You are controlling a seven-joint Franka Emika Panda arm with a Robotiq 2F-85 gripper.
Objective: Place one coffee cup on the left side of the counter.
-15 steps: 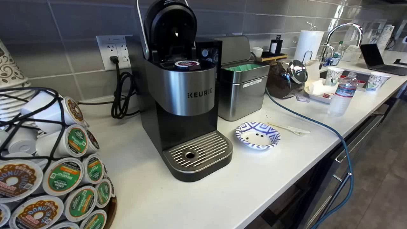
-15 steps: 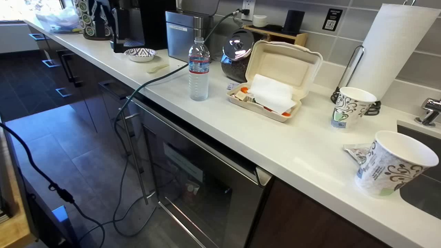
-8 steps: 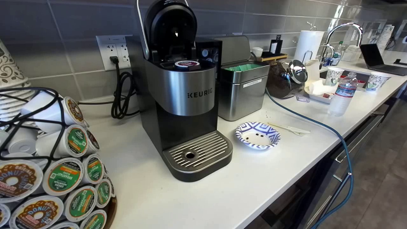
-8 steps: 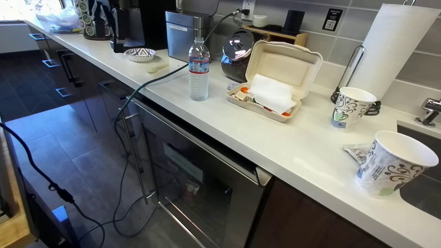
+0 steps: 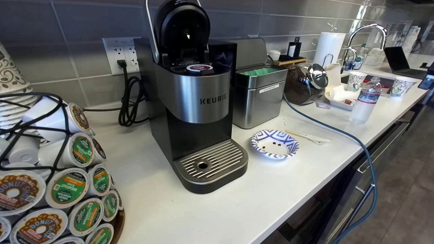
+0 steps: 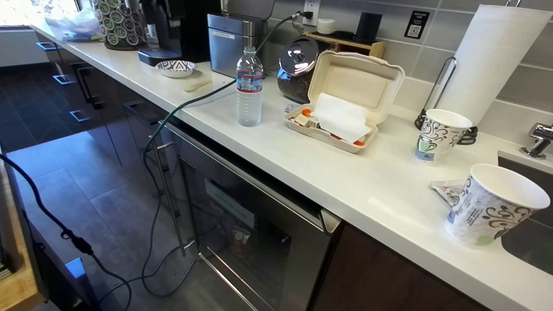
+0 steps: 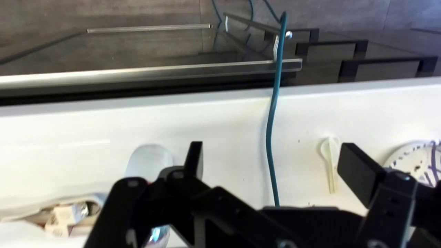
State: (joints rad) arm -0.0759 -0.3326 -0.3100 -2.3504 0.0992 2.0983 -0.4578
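Hovering over counter (image 7: 224, 134): one pincer (image 7: 271, 151), jaws apart | near sink (image 6: 529, 246): two coffee cups (image 6: 492, 211)

Pods (image 6: 120, 32) now unblocked; dark obj. (image 5: 428, 78) @ R edge, ext. view

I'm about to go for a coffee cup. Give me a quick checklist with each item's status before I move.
1. Hand open: ok; its fingers are spread with nothing gripped.
2. Nearer coffee cup and farther coffee cup mouth up: ok; both stand so on the counter in an exterior view.
3. Which cup to take: cannot tell; the task says only "one".
4. Cup in wrist view: not ok; none shows there.
5. Teal cable out of the way: not ok; in the wrist view it crosses the counter, seen between the fingers.
6. Clearance from the water bottle: cannot tell; in the wrist view the hand partly hides it.
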